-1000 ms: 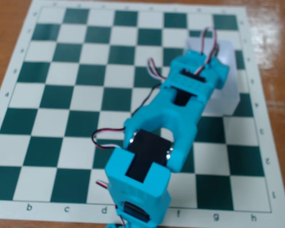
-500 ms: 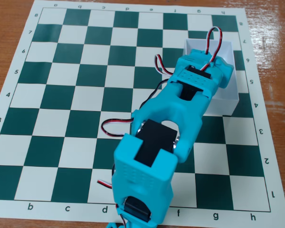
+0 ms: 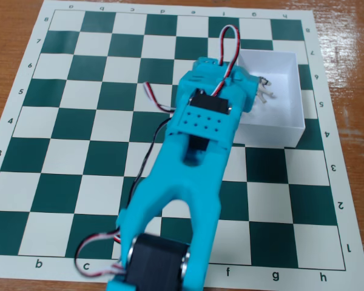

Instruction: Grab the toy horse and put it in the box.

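the horse [image 3: 266, 90] is tiny, white-grey plastic with dark bits, and it sits inside the box [image 3: 294, 79], near the left wall in the fixed view. the box is white, thin-walled and open on top. the bright blue plastic arm [image 3: 197, 163] hides the jaws, so i cannot tell how they stand. the surface [image 3: 67, 157] is a flat green and white chessboard mat.

The chessboard mat [image 3: 60, 182] carries coordinate markings on its white border. Bottom edge, left to right: a, b, c, then f, g, h; the arm covers those between. Left edge, top to bottom: 8, 7, 6, 5, 4. Right edge shows inverted numerals, 3, 2, 1 legible. Top-edge letters are inverted and too blurred to read reliably.
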